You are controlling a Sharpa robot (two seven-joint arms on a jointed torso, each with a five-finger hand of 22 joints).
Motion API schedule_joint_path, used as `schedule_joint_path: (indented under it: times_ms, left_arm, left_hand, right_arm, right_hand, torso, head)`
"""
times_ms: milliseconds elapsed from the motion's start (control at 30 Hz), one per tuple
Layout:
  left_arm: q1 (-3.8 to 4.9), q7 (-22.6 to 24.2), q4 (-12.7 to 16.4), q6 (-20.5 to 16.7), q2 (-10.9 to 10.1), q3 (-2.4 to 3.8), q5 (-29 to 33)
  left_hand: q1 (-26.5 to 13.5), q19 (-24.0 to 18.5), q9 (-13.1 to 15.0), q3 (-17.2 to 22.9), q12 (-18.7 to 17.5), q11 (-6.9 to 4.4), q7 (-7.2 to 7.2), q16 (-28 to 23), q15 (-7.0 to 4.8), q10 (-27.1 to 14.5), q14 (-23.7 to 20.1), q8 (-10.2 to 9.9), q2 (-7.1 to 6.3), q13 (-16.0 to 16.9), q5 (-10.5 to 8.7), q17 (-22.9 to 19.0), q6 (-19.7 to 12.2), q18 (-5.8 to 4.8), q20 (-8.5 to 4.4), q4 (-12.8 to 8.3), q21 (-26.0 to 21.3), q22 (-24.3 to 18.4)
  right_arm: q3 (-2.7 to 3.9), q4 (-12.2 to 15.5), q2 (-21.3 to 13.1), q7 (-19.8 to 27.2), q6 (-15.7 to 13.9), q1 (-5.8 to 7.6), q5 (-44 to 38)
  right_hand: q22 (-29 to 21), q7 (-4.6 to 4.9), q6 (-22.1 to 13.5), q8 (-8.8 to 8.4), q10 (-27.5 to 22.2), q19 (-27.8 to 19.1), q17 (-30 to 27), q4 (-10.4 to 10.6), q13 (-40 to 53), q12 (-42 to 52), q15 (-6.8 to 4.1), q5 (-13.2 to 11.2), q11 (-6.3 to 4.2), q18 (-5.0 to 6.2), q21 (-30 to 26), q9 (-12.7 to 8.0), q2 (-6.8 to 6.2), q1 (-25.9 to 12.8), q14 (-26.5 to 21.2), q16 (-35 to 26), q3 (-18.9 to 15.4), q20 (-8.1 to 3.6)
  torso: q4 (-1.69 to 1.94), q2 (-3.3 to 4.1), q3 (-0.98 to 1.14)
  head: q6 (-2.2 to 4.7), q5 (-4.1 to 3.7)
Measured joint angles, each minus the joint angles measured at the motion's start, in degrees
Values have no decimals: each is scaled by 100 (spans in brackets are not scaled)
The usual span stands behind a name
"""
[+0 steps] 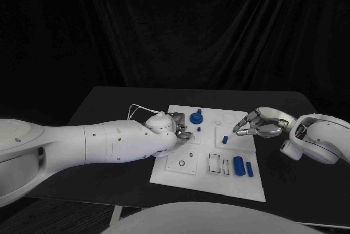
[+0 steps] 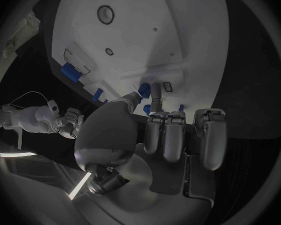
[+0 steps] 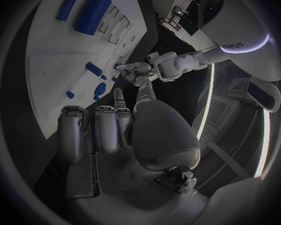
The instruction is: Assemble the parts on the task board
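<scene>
Both hands hover low over the white task board [image 1: 208, 186] on the black bench [image 1: 109, 100].

The left hand [image 1: 180, 128] reaches in over the board's left edge, fingers curled downward; whether it grips anything is hidden by its own wrist. A blue knobbed part [image 1: 197, 117] stands just beside it. Blue cylinders [image 1: 238, 166] lie toward the board's right. The right hand [image 1: 260, 123] hangs over the right edge, fingers bent, nothing in them.

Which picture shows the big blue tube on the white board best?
The right wrist view: the big blue tube lies unblocked on the board, beside a thinner blue bar. The head view shows it smaller, near the board's front. In the left wrist view it sits tiny at the board's edge.
</scene>
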Motion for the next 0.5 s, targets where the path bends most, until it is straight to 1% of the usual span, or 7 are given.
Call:
schedule_joint_path:
  times_ms: [133, 200, 233, 300, 500]
  left_arm:
    - [0, -7, 13, 2, -20, 0, -7]
    - [0, -13, 16, 5, -31, -4, -11]
    - [0, -15, 18, 8, -35, -6, -12]
    - [0, -19, 22, 12, -39, -7, -15]
    - [0, -26, 26, 19, -45, -7, -19]
  left_hand:
    - [0, 0, 36, -45, 0, 0, -9, 0, 0, 0, 0, 0, 0, 0, 0, 0, 53, 0, 0, 2, 0, 0]
    - [0, 0, 68, -73, 0, 0, -41, 0, 0, 0, 0, 43, 0, 0, 0, 0, 102, 0, 0, 7, 0, 0]
    - [0, 0, 87, -79, 0, 0, -30, 0, 0, 0, 0, 48, 0, 0, 0, 0, 113, 0, 0, 3, 0, 0]
    - [0, 0, 96, -79, 0, 0, -60, 0, 0, 0, 0, 48, 0, 0, 0, 0, 142, 0, 0, 3, 0, 0]
    - [0, 0, 112, -109, 0, 0, -61, 0, 0, 0, 0, 71, 0, 0, 0, 0, 143, 0, 0, 1, 0, 5]
  right_arm:
    - [0, -1, 2, -4, 9, -3, 0]
    - [0, -1, 2, -6, 14, -4, 0]
    - [0, -1, 2, -7, 15, -5, 0]
    - [0, -2, 2, -9, 19, -6, 0]
    - [0, -3, 2, -13, 28, -8, 0]
  right_hand:
    - [0, 0, 0, 0, -1, 0, 0, 0, 0, 7, 6, 0, 1, 0, 0, -5, 0, 0, 4, 0, 0, 0]
    - [-1, 0, 0, 0, -8, 0, 0, 0, 0, 6, 6, 0, 8, 0, 0, -5, 0, 0, 5, 0, 0, 0]
    - [-1, 0, 0, 0, -5, 0, 0, 0, 0, 1, 6, 0, 5, 0, 0, -5, 0, 0, 5, 0, 0, 0]
    - [-1, 0, 0, 0, 2, 0, 0, 0, 0, -1, -1, 0, -2, -1, 0, -5, 0, 0, -3, 0, 0, 0]
    - [-1, 0, 0, 0, 3, 0, 0, 0, 39, -5, -10, 0, -3, 0, 0, -4, 0, 0, -12, 0, 0, 0]
  torso:
    - [0, 0, 0]
    - [0, 0, 0]
    - [0, 1, 0]
    - [0, 1, 0]
    - [0, 1, 0]
  head:
    - [0, 4]
    - [0, 4]
    - [0, 4]
    - [0, 2]
    - [0, -1]
